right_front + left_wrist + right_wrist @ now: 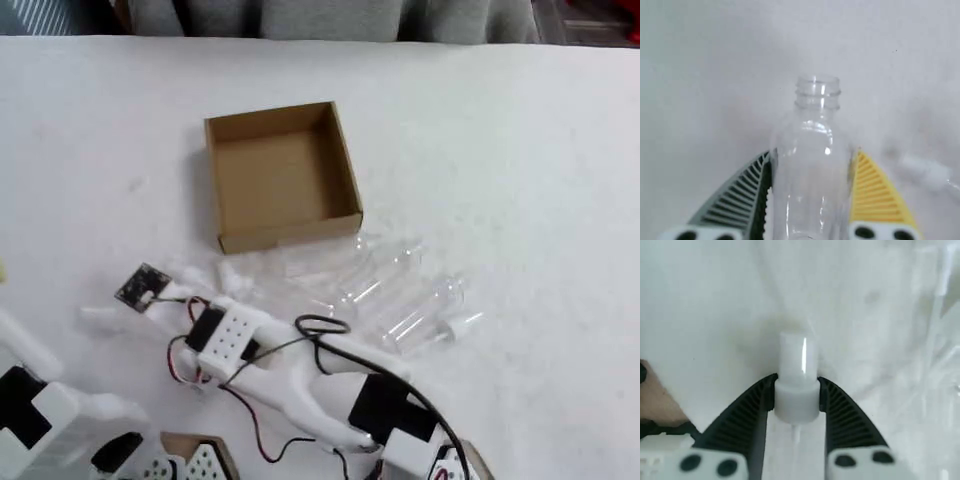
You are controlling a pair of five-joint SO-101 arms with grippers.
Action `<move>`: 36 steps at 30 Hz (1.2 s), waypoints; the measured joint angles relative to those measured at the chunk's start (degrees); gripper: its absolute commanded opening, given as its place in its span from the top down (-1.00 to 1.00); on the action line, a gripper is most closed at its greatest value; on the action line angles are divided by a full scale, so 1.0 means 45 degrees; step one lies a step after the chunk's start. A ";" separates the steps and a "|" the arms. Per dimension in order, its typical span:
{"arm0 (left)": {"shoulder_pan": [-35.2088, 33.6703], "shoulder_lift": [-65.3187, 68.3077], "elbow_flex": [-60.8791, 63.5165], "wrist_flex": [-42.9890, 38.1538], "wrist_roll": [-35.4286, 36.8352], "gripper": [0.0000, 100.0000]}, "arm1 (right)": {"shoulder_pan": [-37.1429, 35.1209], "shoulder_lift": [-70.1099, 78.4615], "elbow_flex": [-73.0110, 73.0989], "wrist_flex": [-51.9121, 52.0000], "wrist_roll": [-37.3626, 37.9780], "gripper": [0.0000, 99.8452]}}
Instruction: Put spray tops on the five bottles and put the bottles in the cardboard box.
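**Grip.** The left gripper (pixel 812 165) was closed on a clear bottle (pixel 816 125), with one ribbed finger on each side of its body. The threaded neck projected beyond the jaws, open and without a top. The right gripper (pixel 796 382) was closed on a white spray top (pixel 797 365), clamped at the collar. The head stood out past the jaws, and what appeared to be the dip tube ran back between them.

**Surroundings.** A second spray top (pixel 925 169) lay on the table off the yellow finger's side, apart from the held bottle. The box (pixel 290 233) held nothing. Loose bottles (pixel 400 300) lay on the table near its corner.

**Assessment.** The step in hand was judged to be fitting the held top to the held bottle. No bottle appeared to be finished or boxed.

**Recommendation.**
- The tube end should face the neck and enter it first.
- The two axes should be in line before the collar meets the thread.
- The left jaws should hold firm against twisting, since smooth clear plastic would likely slip.
- The collar should seat squarely, because a tilted approach would risk the tube catching the rim.
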 measured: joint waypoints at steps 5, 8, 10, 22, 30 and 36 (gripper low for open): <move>0.0918 0.0000 0.0000 0.0059 0.0039 0.90 | 0.1836 -0.2188 0.0020 0.1563 0.0020 0.97; 0.2129 -0.0371 0.0234 0.0430 0.0625 0.90 | 0.3399 -0.3653 0.0020 0.2266 0.0020 0.97; 0.3067 -0.0938 0.0625 0.0449 0.1426 0.90 | 0.4474 -0.4493 0.0020 0.2696 0.0020 0.97; 1.1038 -0.6916 0.4767 -0.1758 0.5294 0.89 | 0.9905 -0.9924 0.0020 0.2716 0.0020 0.96; 1.4867 -1.1741 1.0628 -0.7424 0.5607 0.90 | 1.1702 -1.2581 0.0020 -0.2501 0.0020 0.97; 1.6586 -1.5531 1.4125 -1.0745 0.5626 0.90 | 1.1741 -1.2991 -0.1211 -0.5705 0.0020 0.97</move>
